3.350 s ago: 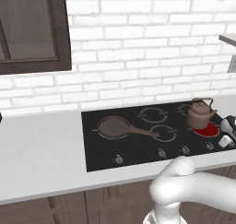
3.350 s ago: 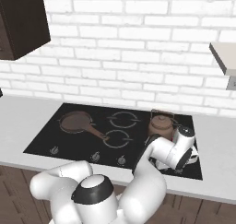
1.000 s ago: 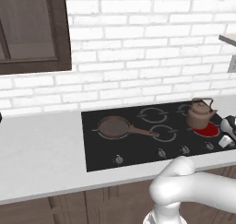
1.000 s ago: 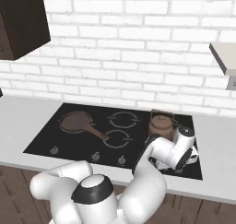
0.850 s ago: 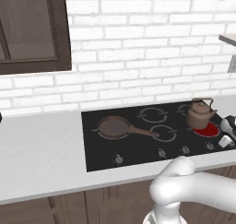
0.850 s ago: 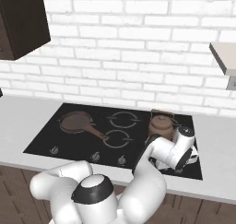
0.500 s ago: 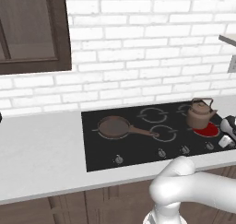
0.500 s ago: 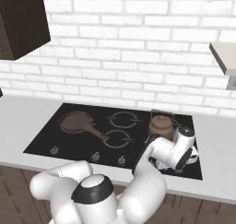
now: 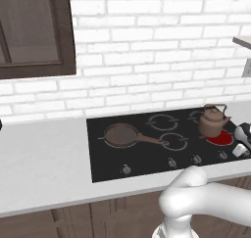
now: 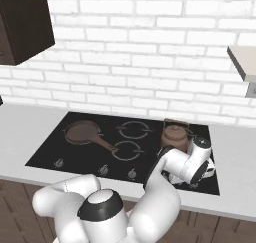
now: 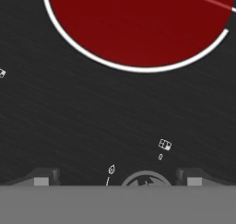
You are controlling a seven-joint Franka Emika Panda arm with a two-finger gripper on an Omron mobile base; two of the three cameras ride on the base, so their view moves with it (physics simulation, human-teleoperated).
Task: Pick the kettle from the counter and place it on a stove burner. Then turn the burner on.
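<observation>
The kettle (image 9: 213, 121) is sitting behind the glowing stove burner (image 11: 138, 20) beyond the wide-open gripper (image 11: 115, 178), so the task is probably finishing.

place: home kitchen | evidence: black glass cooktop (image 9: 147, 156), white brick backsplash (image 9: 162, 70), dark wood cabinet (image 9: 34, 34) at 10 o'clock, pale counter (image 9: 44, 168)

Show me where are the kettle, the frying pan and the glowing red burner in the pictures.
kettle (image 9: 213, 123), left base view, on its copper body.
frying pan (image 9: 120, 135), left base view, on its round bowl.
stove burner (image 11: 138, 20), hand view, on the red disc.
</observation>
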